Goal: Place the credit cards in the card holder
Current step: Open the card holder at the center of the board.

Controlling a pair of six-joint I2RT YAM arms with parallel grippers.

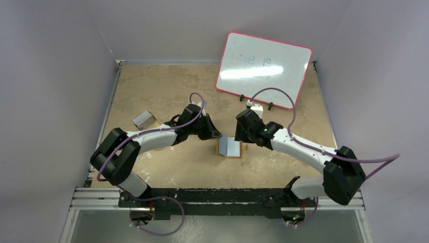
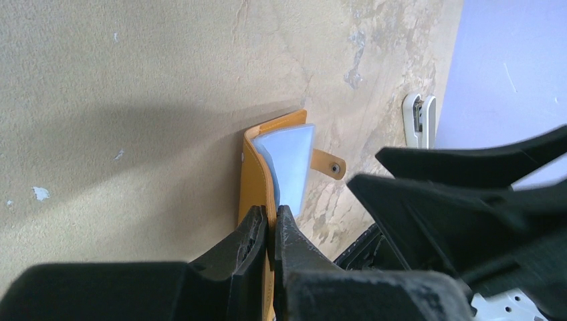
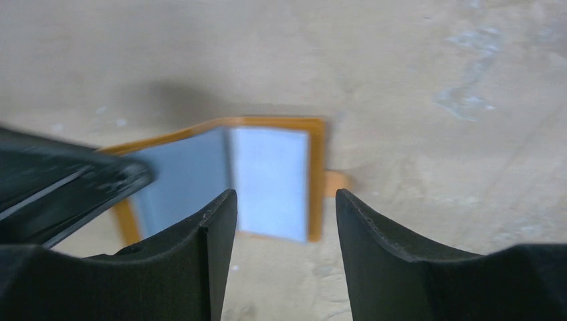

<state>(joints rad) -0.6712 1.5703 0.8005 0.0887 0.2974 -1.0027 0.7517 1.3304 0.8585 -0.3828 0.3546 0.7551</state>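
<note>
The orange-brown card holder lies open mid-table, snap tab sticking out. My left gripper is shut on the edge of its left flap and holds that flap raised. A pale blue inner sleeve lies on the right half, and a greyer blue inner sleeve rests against the raised flap. My right gripper hovers above the holder's far right corner, open, with nothing between its fingers. In the top view the left gripper and right gripper flank the card holder.
A pink-framed whiteboard stands propped at the back right. A grey block sits at the left beside the left arm. A small white camera is mounted on the right wrist. Walls close in the table on three sides.
</note>
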